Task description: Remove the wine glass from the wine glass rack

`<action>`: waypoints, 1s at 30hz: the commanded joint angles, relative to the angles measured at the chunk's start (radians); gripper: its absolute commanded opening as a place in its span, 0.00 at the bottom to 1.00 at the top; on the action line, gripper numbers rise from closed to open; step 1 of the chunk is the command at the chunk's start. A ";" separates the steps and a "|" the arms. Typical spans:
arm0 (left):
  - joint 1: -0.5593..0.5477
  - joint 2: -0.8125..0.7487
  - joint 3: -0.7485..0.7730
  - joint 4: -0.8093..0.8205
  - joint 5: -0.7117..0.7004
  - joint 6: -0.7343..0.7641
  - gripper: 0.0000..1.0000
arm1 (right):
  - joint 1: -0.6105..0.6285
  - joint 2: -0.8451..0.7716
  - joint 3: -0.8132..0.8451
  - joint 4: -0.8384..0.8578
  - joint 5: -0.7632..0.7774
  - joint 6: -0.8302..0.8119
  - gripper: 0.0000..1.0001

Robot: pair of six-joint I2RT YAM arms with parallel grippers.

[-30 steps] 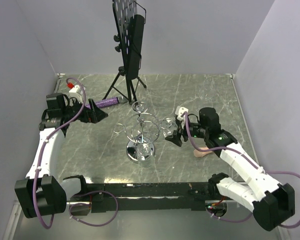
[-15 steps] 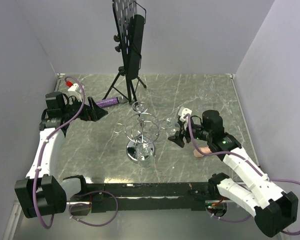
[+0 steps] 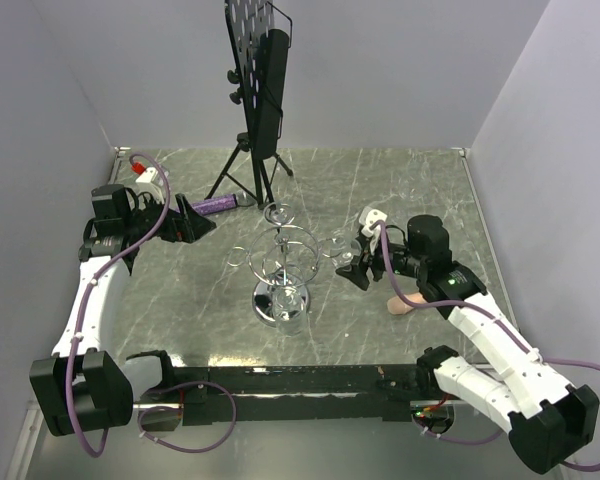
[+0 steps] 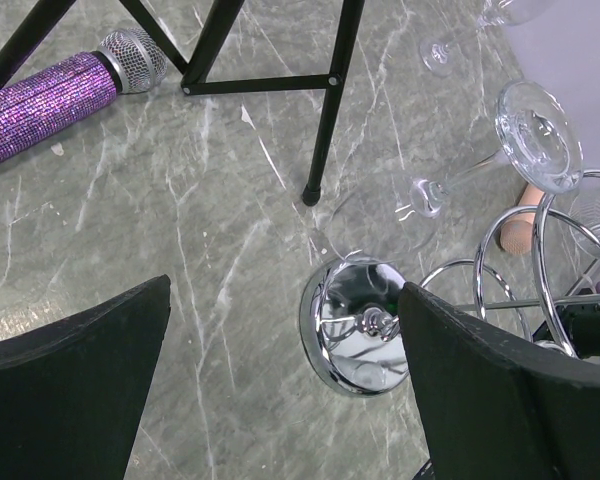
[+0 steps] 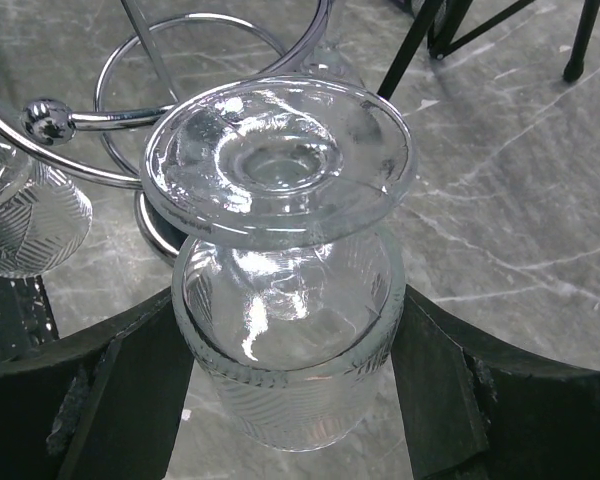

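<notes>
Standing foot-up, the wine glass fills the right gripper.

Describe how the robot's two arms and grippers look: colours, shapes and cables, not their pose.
The left arm and right arm share white links with black joint housings. A purple cable loops along each. The left gripper and right gripper each have two broad black fingers, and a small white block sits above each wrist.

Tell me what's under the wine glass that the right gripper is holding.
In the right wrist view, marble table shows below the wine glass, held foot-up in the right gripper. The spot straight beneath its bowl is hidden by the glass itself.
</notes>
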 commanded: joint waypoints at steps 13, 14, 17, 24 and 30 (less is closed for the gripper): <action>-0.002 -0.183 0.023 0.083 -0.115 0.094 1.00 | -0.127 -0.015 0.358 -0.287 0.002 0.115 0.22; -0.002 -0.210 0.032 0.096 -0.132 0.131 1.00 | -0.132 0.005 0.403 -0.312 -0.008 0.136 0.22; -0.004 -0.276 0.083 0.114 -0.152 0.252 0.97 | -0.138 0.076 0.540 -0.353 -0.051 0.196 0.20; -0.005 -0.315 0.278 0.212 -0.004 0.420 0.91 | -0.135 0.200 0.690 -0.295 -0.264 0.346 0.21; -0.060 -0.148 0.588 0.128 0.167 0.459 0.81 | -0.134 0.278 0.747 -0.248 -0.363 0.399 0.21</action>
